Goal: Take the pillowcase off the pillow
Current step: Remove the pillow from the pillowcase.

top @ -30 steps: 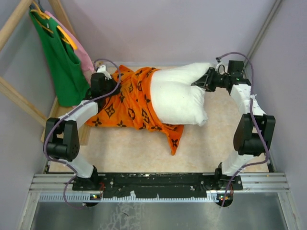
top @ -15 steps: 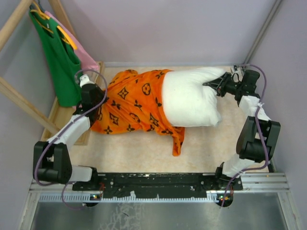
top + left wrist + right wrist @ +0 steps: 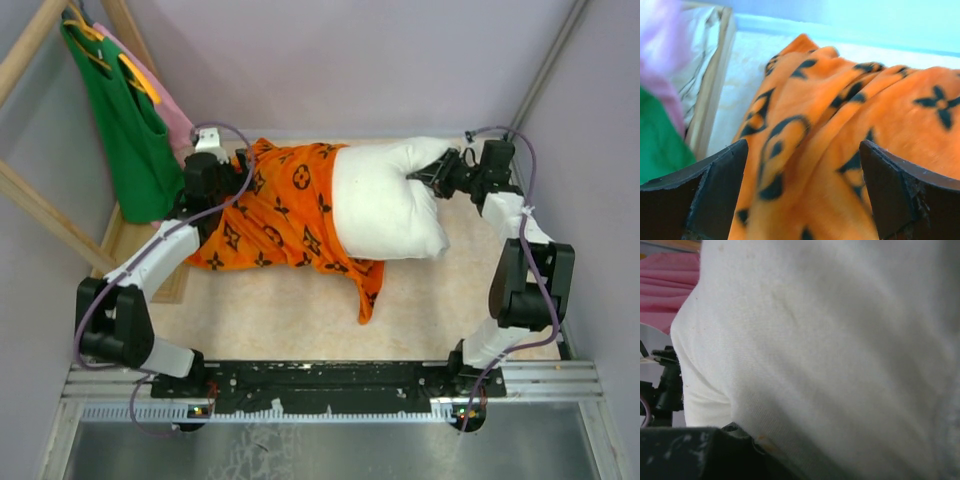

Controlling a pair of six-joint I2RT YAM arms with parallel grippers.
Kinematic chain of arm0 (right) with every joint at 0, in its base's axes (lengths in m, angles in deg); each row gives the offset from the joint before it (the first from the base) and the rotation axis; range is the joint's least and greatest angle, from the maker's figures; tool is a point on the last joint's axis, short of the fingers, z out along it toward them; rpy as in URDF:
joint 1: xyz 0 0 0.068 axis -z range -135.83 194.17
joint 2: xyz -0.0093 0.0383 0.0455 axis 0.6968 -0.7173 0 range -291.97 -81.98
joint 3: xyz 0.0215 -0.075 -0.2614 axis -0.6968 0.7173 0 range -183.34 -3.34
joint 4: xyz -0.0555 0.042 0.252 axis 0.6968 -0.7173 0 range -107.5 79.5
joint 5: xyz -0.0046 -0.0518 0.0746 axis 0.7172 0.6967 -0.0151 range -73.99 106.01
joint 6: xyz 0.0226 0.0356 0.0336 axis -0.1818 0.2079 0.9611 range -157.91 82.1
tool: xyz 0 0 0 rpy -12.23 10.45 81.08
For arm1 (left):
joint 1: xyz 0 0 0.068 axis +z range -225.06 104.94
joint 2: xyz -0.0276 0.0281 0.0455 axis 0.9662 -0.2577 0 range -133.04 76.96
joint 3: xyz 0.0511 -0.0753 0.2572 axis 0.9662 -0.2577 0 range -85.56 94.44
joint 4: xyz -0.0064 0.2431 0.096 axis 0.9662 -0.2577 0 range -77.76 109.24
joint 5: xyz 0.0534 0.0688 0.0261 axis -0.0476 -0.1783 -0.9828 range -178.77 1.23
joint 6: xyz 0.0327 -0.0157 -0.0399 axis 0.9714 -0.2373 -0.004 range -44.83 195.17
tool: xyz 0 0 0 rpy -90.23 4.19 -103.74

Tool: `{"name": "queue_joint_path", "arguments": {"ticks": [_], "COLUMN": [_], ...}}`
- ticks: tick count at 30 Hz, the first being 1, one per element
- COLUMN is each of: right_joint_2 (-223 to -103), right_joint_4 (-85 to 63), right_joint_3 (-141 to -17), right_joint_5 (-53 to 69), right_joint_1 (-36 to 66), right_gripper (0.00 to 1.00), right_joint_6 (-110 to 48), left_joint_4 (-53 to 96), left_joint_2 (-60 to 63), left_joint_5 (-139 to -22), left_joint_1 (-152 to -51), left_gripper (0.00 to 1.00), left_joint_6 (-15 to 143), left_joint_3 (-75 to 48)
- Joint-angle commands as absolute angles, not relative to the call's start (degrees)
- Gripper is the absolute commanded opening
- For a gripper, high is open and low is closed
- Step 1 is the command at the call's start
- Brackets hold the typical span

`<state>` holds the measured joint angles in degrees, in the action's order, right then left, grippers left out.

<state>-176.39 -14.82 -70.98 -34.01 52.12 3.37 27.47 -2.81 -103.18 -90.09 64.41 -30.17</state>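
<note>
The orange pillowcase [image 3: 275, 215] with black motifs covers the left half of the white pillow [image 3: 385, 205], whose right half lies bare on the table. My left gripper [image 3: 232, 175] sits at the pillowcase's far left end. In the left wrist view its jaws stand wide apart, with orange pillowcase [image 3: 840, 130] bunched loosely between the dark fingers [image 3: 705, 195]. My right gripper [image 3: 428, 173] is shut on the pillow's upper right corner. White pillow [image 3: 830, 340] fills the right wrist view above one dark finger [image 3: 690, 455].
A green tank top [image 3: 125, 120] and a pink garment [image 3: 180, 120] hang from a wooden rack [image 3: 40, 215] at the left, close to my left arm. A wooden board [image 3: 125, 240] lies under them. Walls close in on the back and both sides.
My left gripper has opened and let go of the pillowcase, then moved back right and up along the fabric. The pillow and my right gripper have shifted slightly left.
</note>
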Motion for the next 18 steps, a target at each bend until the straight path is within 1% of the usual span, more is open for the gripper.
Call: {"name": "queue_joint_path", "arguments": {"ticks": [1,3,6,9,11,13,16,18], "right_joint_2": [-175.13,-174.88,-174.17,-173.22,-172.67,-172.1,-171.25,-170.95], "right_joint_4": [-13.86,-15.59,-16.17,-16.18,-16.42,-17.26,-17.91,-17.59], "right_joint_3": [-75.82,-76.42,-76.4,-75.9,-75.84,-76.0,-75.86,-75.76], "right_joint_5": [-29.92,-29.41,-29.39,-29.56,-29.57,-29.66,-29.61,-30.05], "right_joint_1": [49.25,48.76,48.7,48.6,48.62,48.62,48.65,48.57], "right_gripper": [0.0,0.0,0.0,0.0,0.0,0.0,0.0,0.0], "right_joint_6": [-0.85,-2.1,-2.72,-2.55,-2.77,-3.38,-4.03,-3.87], "left_joint_4": [29.23,28.73,28.9,21.98,17.92,19.47,28.54,31.09], "left_joint_2": [-9.81,-12.89,-18.16,-28.47,-33.68,-35.14,-33.81,-33.71], "left_joint_5": [-98.53,-98.11,-93.55,-85.55,-81.21,-78.73,-74.95,-73.24], "left_joint_1": [-90.52,-90.94,-90.97,-91.02,-91.25,-91.61,-91.76,-91.73], "left_gripper": [0.98,0.99,1.0,1.0,0.98,0.97,0.99,0.95], "left_joint_6": [67.09,67.86,68.27,69.43,69.33,67.91,63.75,62.05], "left_joint_3": [-20.04,-14.29,-7.47,3.77,8.8,7.38,-1.4,-5.39]}}
